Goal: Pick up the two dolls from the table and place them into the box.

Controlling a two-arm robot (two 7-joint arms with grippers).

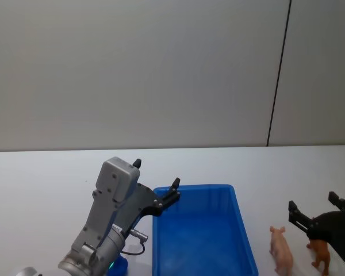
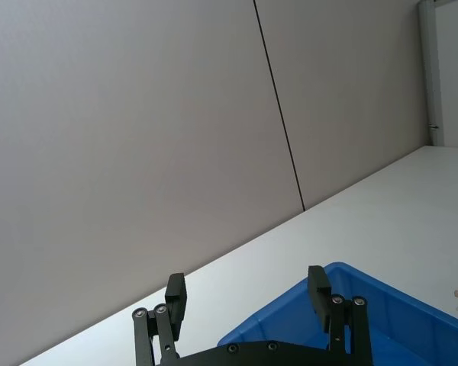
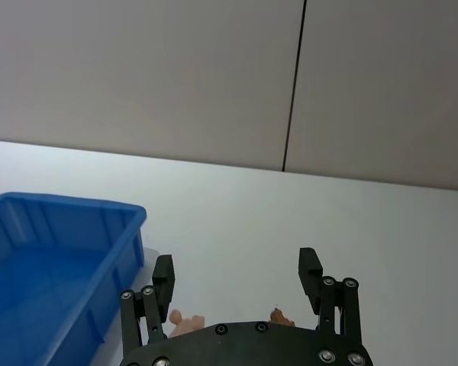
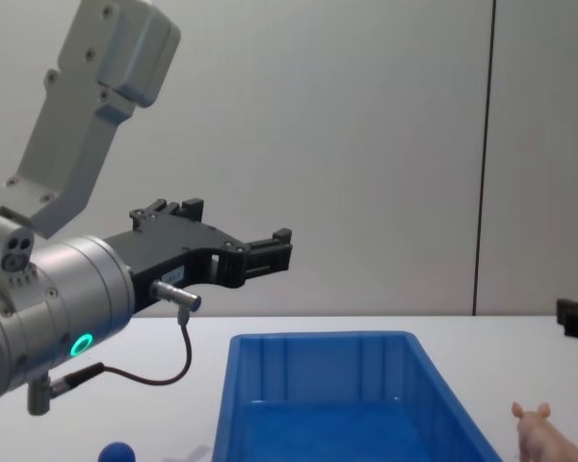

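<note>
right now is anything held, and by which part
Nothing is held. The left gripper is open by the box; the right gripper is open near the pig and brown doll on the table.

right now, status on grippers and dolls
Left gripper open, raised by box far left corner. Right gripper open, above pig and brown doll, both on table right of box. Nothing in the way.

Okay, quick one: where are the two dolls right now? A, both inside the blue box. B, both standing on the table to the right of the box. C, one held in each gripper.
B: the pink pig and the brown animal both stand on the white table right of the blue box, by the open right gripper; the open left gripper is raised by the box's left side, holding nothing.
</note>
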